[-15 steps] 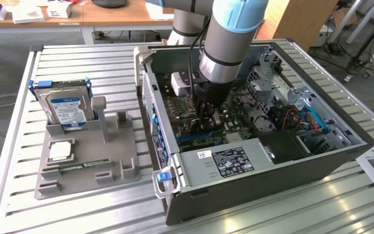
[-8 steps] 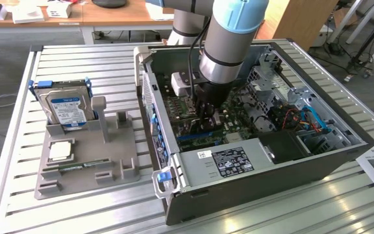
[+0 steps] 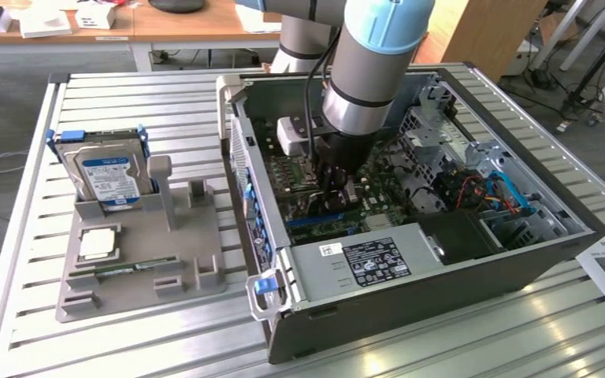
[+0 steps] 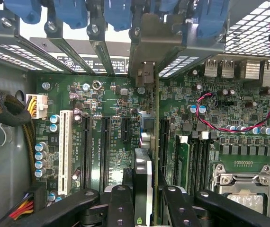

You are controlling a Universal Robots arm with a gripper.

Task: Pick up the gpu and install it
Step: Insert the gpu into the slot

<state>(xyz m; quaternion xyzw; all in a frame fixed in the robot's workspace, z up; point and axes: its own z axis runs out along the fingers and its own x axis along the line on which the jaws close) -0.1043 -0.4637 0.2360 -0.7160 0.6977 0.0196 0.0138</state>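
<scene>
The jaws of the gripper [image 4: 148, 202] are clamped on the gpu [image 4: 143, 174], one dark finger on each face of the card. The card stands on edge between them.

From the grip, the card's long axis runs straight away from the jaws. Its end bracket [image 4: 147, 45] leads, reaching the rear wall of the computer case [image 3: 439, 276], just under the row of blue latches [image 4: 118, 12].

The lower edge of the card points down at the motherboard [image 4: 111, 109] and lines up lengthwise with the long black slot [image 4: 164, 142] just beside it. Seen edge-on, the card may be touching that slot or hanging just above it, and I cannot tell which.

In the exterior view the gripper [image 3: 339, 169] is sunk well inside the open case, upright over the board, so the slot lies directly below the held card rather than off to either side.
</scene>
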